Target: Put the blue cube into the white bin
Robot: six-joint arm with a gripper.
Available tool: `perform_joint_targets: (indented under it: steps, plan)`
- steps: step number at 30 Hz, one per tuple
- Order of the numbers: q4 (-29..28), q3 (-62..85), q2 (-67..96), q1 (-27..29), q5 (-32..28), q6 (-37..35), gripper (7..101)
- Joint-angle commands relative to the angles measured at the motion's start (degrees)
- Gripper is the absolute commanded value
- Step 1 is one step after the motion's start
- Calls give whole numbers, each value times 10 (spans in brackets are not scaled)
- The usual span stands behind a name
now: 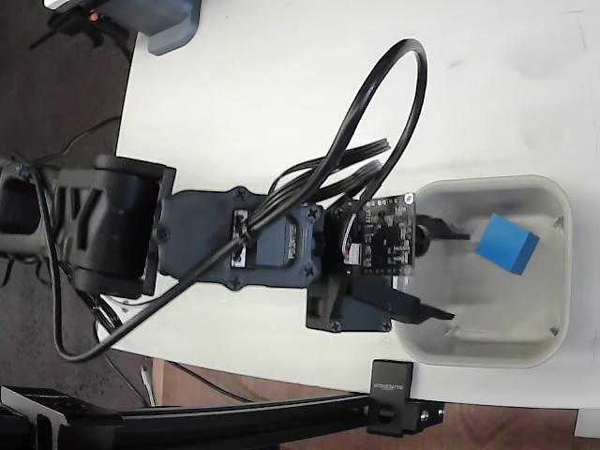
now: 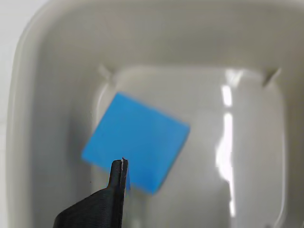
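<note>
End effector (image 1: 448,272) spread over white bin (image 1: 559,281), blue cube (image 1: 506,244) inside, tilted diagonally

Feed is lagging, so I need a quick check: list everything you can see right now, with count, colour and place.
blue cube: one, bright blue, inside the bin, tilted.
white bin: one, off-white, right side of the table in the fixed view.
table: one, white.
grey-blue device: one, table's top left corner, cut off.
black rail with clamp: one, bottom edge.
cables: black, looping over the arm.
arm: one, black.
gripper: one, black, open over the bin.
</note>
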Motion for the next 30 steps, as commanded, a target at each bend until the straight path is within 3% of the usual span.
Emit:
perform_joint_targets:
  steps: [1, 8, 17, 20, 25, 30]
  plan:
    - [43, 91, 208, -44, 51, 9, 1003]
    - [-10, 486, 562, -119, 116, 70, 1003]
    - [-204, 1020, 956, -192, 153, 90, 1003]
    - [-235, 1103, 1008, -192, 157, 72, 1003]
    - [-233, 1172, 1102, -128, 113, 38, 1003]
    - [-221, 1219, 1165, -127, 119, 43, 1003]
